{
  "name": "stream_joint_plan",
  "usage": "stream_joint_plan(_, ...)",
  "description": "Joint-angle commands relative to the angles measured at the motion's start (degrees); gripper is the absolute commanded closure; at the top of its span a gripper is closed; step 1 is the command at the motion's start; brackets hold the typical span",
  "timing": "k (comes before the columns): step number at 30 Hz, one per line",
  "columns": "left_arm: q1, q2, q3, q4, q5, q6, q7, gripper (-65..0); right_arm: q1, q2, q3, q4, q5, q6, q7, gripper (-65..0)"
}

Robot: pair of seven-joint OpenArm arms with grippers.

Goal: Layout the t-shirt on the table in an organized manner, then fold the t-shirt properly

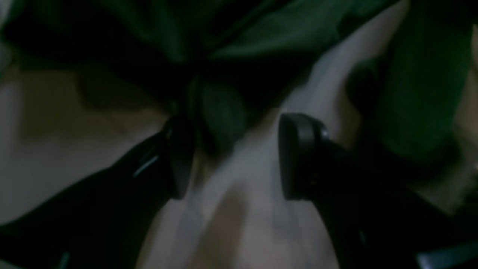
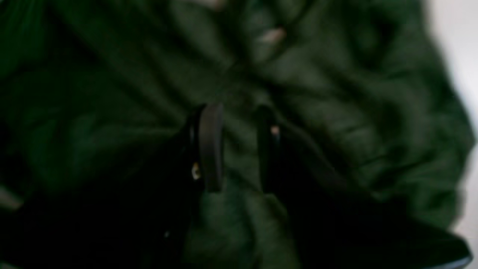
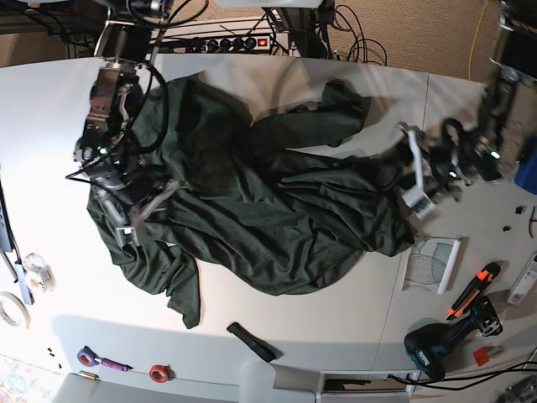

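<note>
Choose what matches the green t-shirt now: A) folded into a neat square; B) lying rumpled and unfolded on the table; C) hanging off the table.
B: the t-shirt sprawls in wrinkles across the table, with no neat fold made.

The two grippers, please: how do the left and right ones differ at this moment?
The left gripper stands partly open at the edge of the t-shirt, bare table beneath; the right gripper has a narrower gap, grip unclear, and sits wholly over crumpled cloth. Both point at the green shirt.
</note>
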Motion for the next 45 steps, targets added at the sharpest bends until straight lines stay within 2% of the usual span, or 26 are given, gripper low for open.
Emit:
stream_joint_plan(1,-1.2,0.24,-0.72,0.94,1.2,0.98,-1.97,-33.4,1.01,0.04,0.07,1.11,1.6,1.09,-0.04,-15.5)
stream_joint_plan(4,-1.22,3.15,-0.72,0.92,4.2,2.19,-2.82,-31.9,-1.4,-0.61,-0.15,1.11,2.58,2.4,-0.76,-15.5)
stream_joint_plan(8,-1.22,4.57,-0.7,0.83,4.59,1.99,-2.8,-28.0,-5.92,-0.55,-0.22,1.11,2.56,2.45,-0.68,-15.5)
stream_joint_plan(12,-1.18,4.66,-0.7,0.44,5.88,2.03,-2.8,-28.0,-10.91,-0.55,-0.17,1.11,2.08,2.45,0.98,-15.5)
stream_joint_plan(17,-1.18,4.63,-0.7,0.39,9.01,2.23,-2.8,-25.2,-15.43,-0.55,-0.17,1.09,-2.58,2.45,3.08,-15.5)
stream_joint_plan(23,-1.18,4.68,-0.7,-0.37,9.51,2.23,-3.19,-23.9,-17.25,-0.2,-0.11,1.09,-3.04,2.43,2.43,-15.5)
stream_joint_plan(27,-1.18,4.7,-0.7,-4.83,10.01,2.25,-4.79,-23.2,-17.35,0.48,-0.13,1.07,-3.23,2.32,2.12,-15.5)
stream_joint_plan(29,-1.2,4.68,-0.7,-6.99,9.86,2.75,-5.86,-17.6,-17.35,0.59,-0.13,1.07,-3.26,2.27,2.14,-15.5)
stream_joint_plan(32,-1.22,4.59,-0.72,-7.52,9.86,3.06,-5.53,-0.5,-17.35,0.57,-0.13,1.07,-3.32,2.27,2.14,-15.5)
stream_joint_plan(35,-1.2,3.3,-0.72,-6.4,8.81,2.8,-2.91,0.0,-17.35,0.57,-0.11,1.07,-5.64,2.23,2.1,-15.5)
stream_joint_plan(38,-1.18,-0.35,-0.72,-4.5,2.25,0.52,1.14,0.0,-17.35,0.9,-0.11,1.07,-10.86,1.51,2.4,-15.5)
stream_joint_plan(41,-1.18,-4.52,-0.74,-2.73,-4.66,-1.49,4.35,0.0,-17.35,3.08,-0.11,1.07,-11.58,-0.72,2.99,-15.5)
stream_joint_plan(45,-0.79,-7.91,-2.97,-2.23,-9.4,-4.22,7.08,0.0,-17.35,6.34,-0.11,1.07,-11.58,-3.67,3.5,-15.5)
